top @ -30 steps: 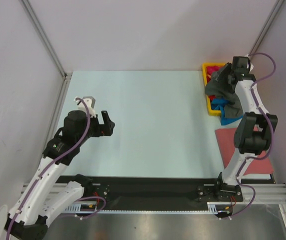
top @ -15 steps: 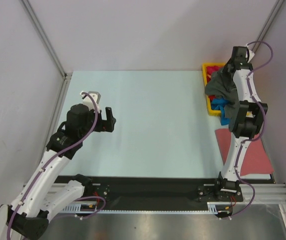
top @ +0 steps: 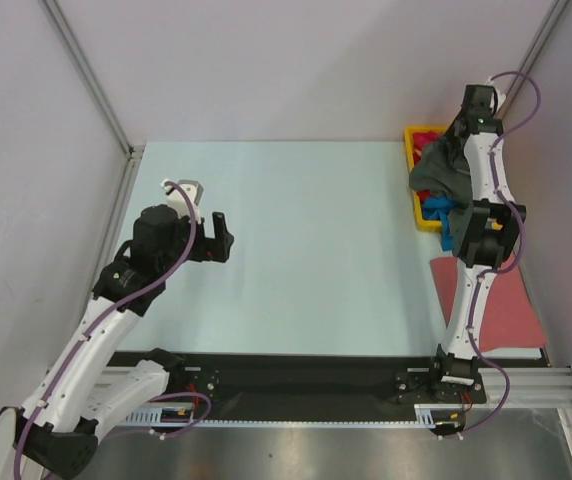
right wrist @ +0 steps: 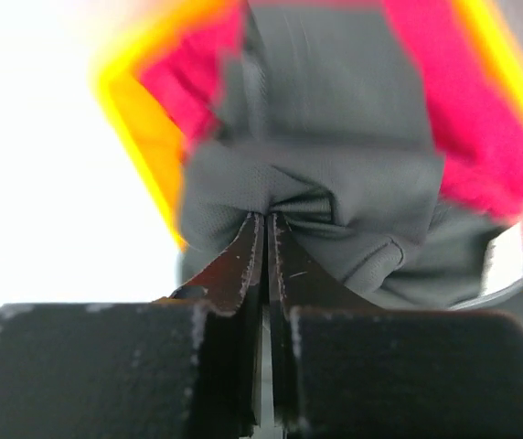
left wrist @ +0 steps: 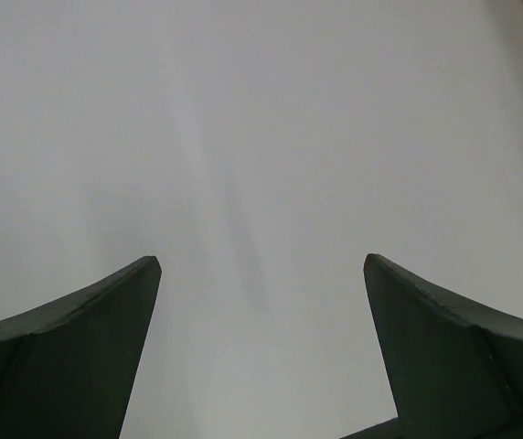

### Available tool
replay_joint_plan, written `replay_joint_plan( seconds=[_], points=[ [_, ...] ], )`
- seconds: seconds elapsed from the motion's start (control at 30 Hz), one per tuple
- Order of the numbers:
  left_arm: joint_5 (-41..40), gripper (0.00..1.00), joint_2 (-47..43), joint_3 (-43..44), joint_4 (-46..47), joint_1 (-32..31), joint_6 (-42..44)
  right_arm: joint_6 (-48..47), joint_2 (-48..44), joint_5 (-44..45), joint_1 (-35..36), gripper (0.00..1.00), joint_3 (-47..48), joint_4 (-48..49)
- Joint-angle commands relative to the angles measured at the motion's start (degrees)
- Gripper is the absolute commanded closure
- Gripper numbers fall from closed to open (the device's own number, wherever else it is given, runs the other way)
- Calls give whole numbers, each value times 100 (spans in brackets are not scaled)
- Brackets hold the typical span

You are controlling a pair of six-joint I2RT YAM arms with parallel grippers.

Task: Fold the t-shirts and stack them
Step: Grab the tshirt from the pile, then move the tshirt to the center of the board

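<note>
**Grey shirt rising from the tray, folding not yet begun**

Over the last second the right arm has stretched toward the far right corner, its elbow swinging in over the near right of the table, and the left gripper (top: 221, 237) has barely moved. The right gripper (top: 460, 133) has its jaws pinched tight on a bunched fold of the dark grey t-shirt (top: 441, 172), as the right wrist view shows plainly. The shirt hangs from that pinch and drapes down over the yellow tray (top: 411, 133) at the far right.

A magenta t-shirt (top: 427, 139) lies in the far end of the tray, and a bright blue t-shirt (top: 452, 226) spills over its near end. A salmon-pink t-shirt (top: 511, 310) lies flat on the table (top: 306, 220) at the near right, partly hidden by the arm. It looks like the start of the stack, though I cannot tell how it is folded.

The left gripper has its jaws wide apart and holds nothing, poised above bare table on the left.

By my judgement the task is at an early stage: at most one shirt is done. The grey one must be carried out, spread and folded, and the others are waiting in the tray.
</note>
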Motion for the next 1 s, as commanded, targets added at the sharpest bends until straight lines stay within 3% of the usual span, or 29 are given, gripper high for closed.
replay_joint_plan(
  seconds=[0.0,0.17,0.3,0.47,0.6,0.7,0.73,0.77,0.87,0.9,0.97],
  points=[
    [212,0,-68,285,163,57,-223,-289,-524,157,161,100,970,531],
    [511,1,-68,408,251,145,-593,-114,-1770,-177,714,100,1050,2321],
    [704,2,-181,417,198,180,-979,622,-2237,-431,1293,100,1507,2712],
    [748,3,-559,303,84,311,-1393,1275,-3020,-757,2059,100,1140,2844],
    [643,2,-1016,321,-56,364,-1595,1916,-3854,-1213,2402,100,105,2309],
    [502,3,-1350,417,-293,364,-1648,1952,-4951,-1416,2613,100,-1660,1905],
    [494,2,-1412,443,-424,364,-1648,1961,-5250,-1452,2649,97,-2100,1590],
    [494,2,-1525,513,-513,364,-1648,1987,-5889,-1661,2649,91,-3166,1474],
    [459,2,-1667,602,-882,364,-1569,1952,-7233,-1864,2649,55,-5232,923],
    [441,2,-1685,619,-979,364,-1534,1874,-7518,-1917,2658,37,-5747,676],
    [397,0,-1659,576,-1216,364,-1507,1821,-8194,-1952,2640,25,-6835,-247]
  ],
)
